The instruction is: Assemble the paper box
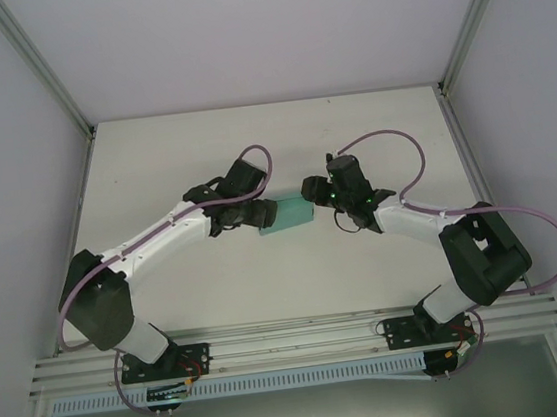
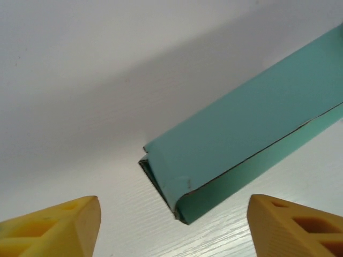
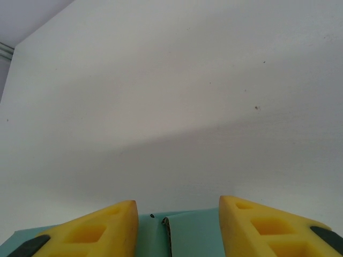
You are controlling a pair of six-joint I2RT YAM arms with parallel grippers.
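The paper box (image 1: pixel 287 214), a small flat teal card box, lies on the white table between my two grippers. In the left wrist view the paper box (image 2: pixel 241 128) runs up to the right, its folded end just ahead of my left gripper (image 2: pixel 174 208). That gripper's yellow fingers (image 2: pixel 59 225) stand wide open, clear of the card. My left gripper (image 1: pixel 259 215) sits at the box's left end. In the right wrist view my right gripper (image 3: pixel 178 206) is part open at the other end of the paper box (image 3: pixel 198 235), teal card spanning the gap between its fingers. My right gripper (image 1: pixel 309 194) meets the box's right end.
The white table (image 1: pixel 271 139) stretches back to the rear wall. Metal frame posts (image 1: pixel 41 69) rise at the left and right back corners. A rail (image 1: pixel 294 343) with both arm bases runs along the near edge.
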